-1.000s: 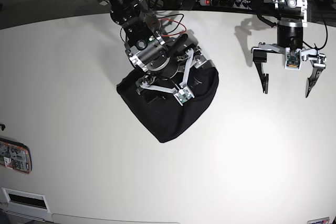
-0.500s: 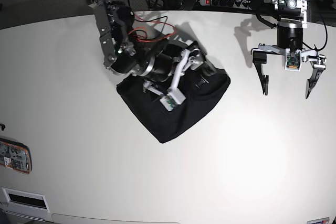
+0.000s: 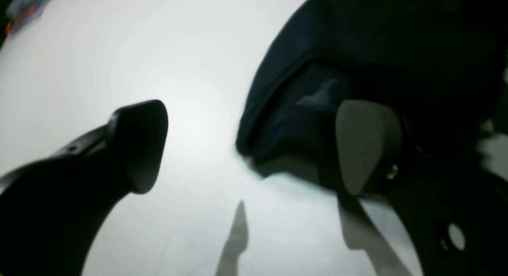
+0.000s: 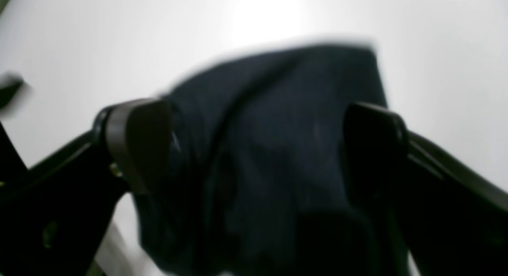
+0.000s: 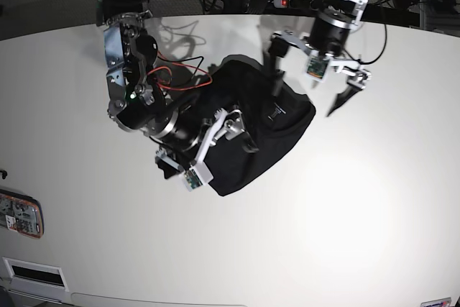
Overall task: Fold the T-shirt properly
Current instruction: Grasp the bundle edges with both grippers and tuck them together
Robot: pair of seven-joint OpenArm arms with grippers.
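On the white table (image 5: 345, 235), the near ground holds a flat orange-and-white packet (image 5: 20, 213) at the left edge and a white frame-like object with a dark slot in the near left corner. There is no bin, tray or other container in view, so nothing is held in one. Farther in, near the middle, the T-shirt (image 5: 277, 131) lies as a compact black bundle, already folded small, with 1 corner pointing toward the near side. The right gripper (image 5: 215, 145) hangs high over the bundle's left part with its jaws spread wide on either side of the cloth, clamping nothing. Beyond it, the left gripper (image 5: 310, 73) hangs at the bundle's far right edge, its jaws also wide apart and empty, 1 finger (image 3: 367, 145) just beside a fabric fold. To finish well, I judge each gripper should pinch all layers of an edge together, lift only slightly, and lay the fold flat without dragging.
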